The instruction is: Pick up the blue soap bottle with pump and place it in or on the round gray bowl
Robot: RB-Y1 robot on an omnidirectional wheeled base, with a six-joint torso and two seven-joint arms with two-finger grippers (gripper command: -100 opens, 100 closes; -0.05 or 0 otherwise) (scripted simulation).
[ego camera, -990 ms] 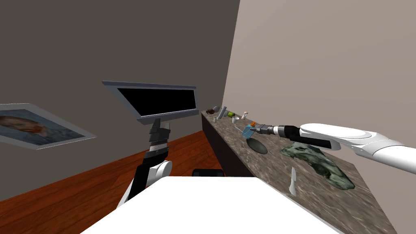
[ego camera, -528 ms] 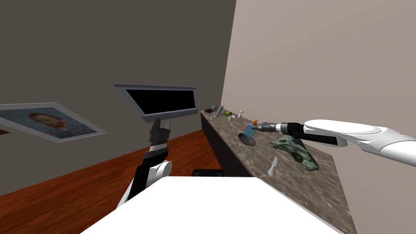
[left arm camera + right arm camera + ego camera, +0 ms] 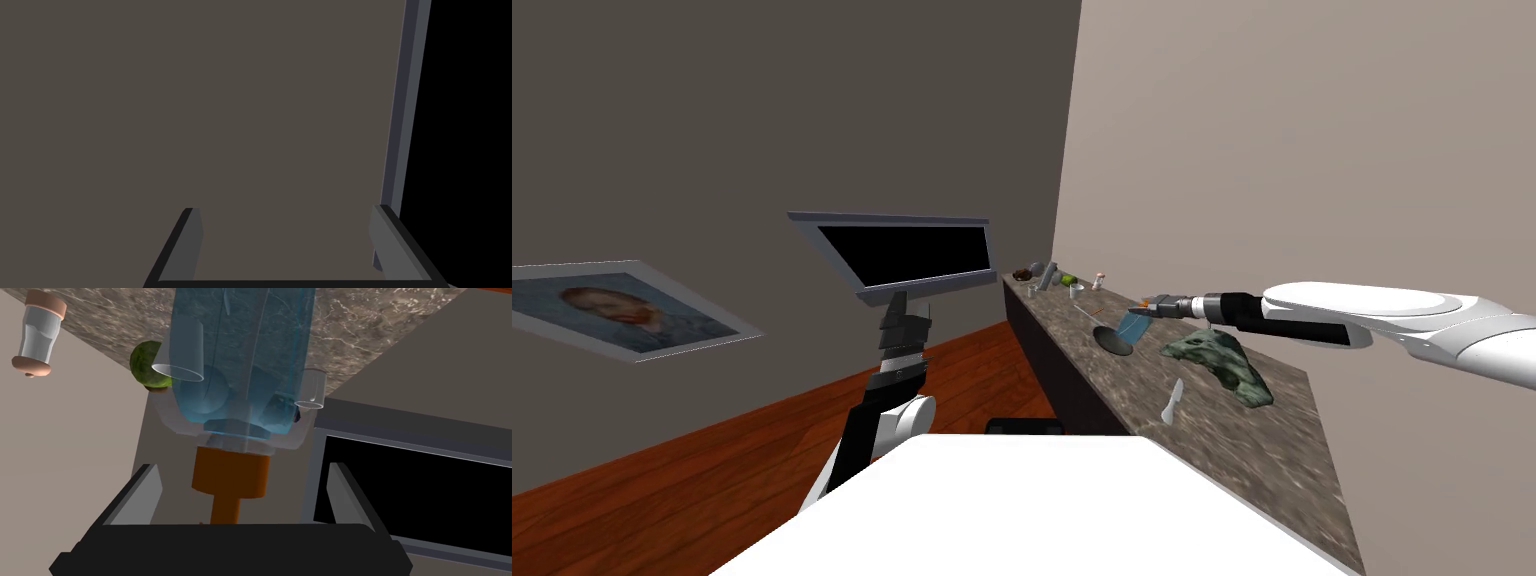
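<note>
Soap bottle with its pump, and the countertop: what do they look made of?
The translucent blue soap bottle looks like glossy tinted plastic or glass; what lies behind shows through. Its orange pump is opaque and matte, probably plastic. The brown mottled countertop looks like stone, perhaps marble or granite, by its pale veining.

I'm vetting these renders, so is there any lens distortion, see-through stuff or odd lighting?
Head view: the wide lens splays the walls and slants the counter. Right wrist view: the blue bottle is see-through. Left wrist view: the left gripper is evenly dim, no glare.
</note>
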